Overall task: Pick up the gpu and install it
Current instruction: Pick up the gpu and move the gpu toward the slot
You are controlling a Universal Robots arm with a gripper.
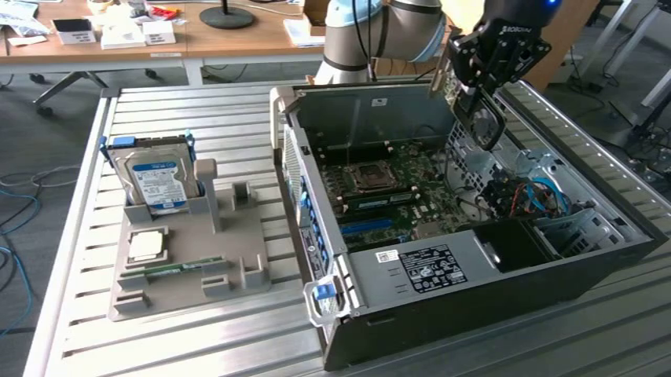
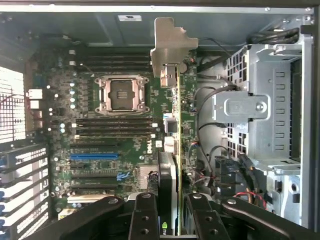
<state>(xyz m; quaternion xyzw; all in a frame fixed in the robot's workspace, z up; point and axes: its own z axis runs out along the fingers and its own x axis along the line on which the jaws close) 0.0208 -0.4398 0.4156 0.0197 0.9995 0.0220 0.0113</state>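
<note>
A grey robot arm (image 1: 383,27) reaches in from the back of the exterior view. Its wrist is bent so the black gripper (image 1: 480,98) points down and slightly forward. The two fingers (image 2: 145,217) are clamped on a gpu (image 2: 172,165), held edge-on.

Matt silver-grey sheet-metal bracket (image 2: 169,47) on green lacquered board of gpu (image 2: 176,130); matt black gripper (image 2: 172,215); case (image 1: 504,306) of bare grey steel inside, dark paint outside; ribbed dull aluminium table (image 1: 157,345); matt grey plastic holder (image 1: 178,297); glossy-labelled metal hard drive (image 1: 155,182).
</note>
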